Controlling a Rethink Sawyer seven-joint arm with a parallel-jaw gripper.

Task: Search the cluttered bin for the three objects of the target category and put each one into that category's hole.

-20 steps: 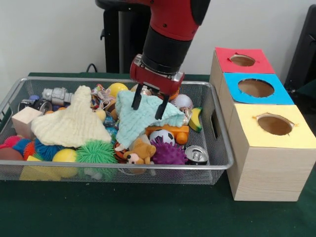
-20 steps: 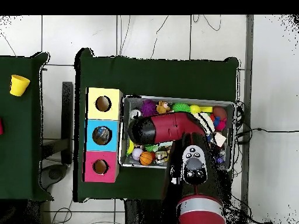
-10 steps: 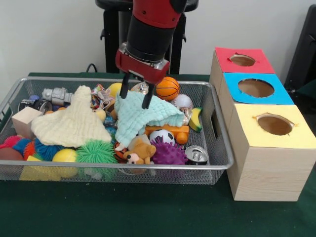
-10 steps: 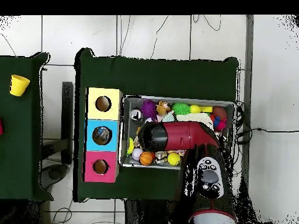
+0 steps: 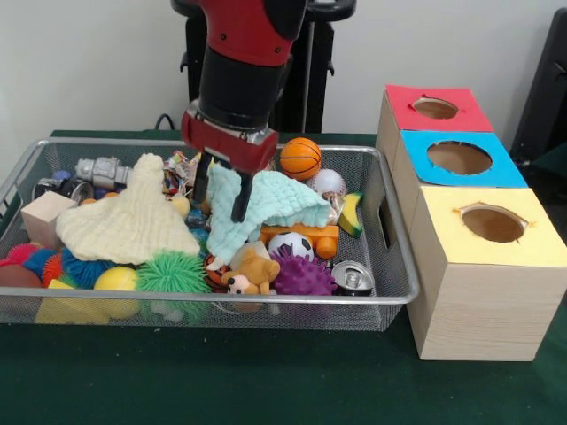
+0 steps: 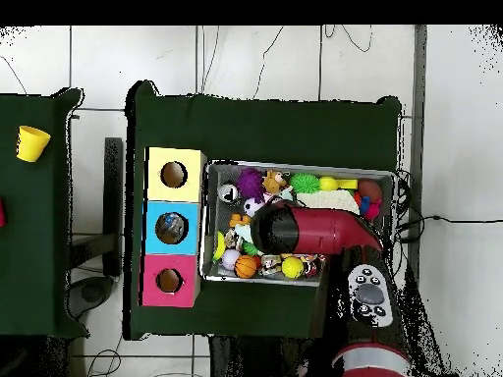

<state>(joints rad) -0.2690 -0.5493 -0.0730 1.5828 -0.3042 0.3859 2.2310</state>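
The pincer [image 5: 219, 193] is held apart, its two fingers [image 5: 239, 199] straddling the upper edge of the mint cloth [image 5: 257, 211]; nothing is clamped; the cloth is draped over toys inside the wire bin [image 5: 394, 266].

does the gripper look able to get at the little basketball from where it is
Probably yes: the basketball sits uncovered atop the clutter, beside the open gripper that hangs over the teal cloth, with nothing between them.

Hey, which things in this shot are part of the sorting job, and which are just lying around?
Part of the job: wire bin of clutter, red-topped box, blue-topped box, yellow-topped box, open end effector at the mint cloth.
Just lying about: yellow cup on the side table.
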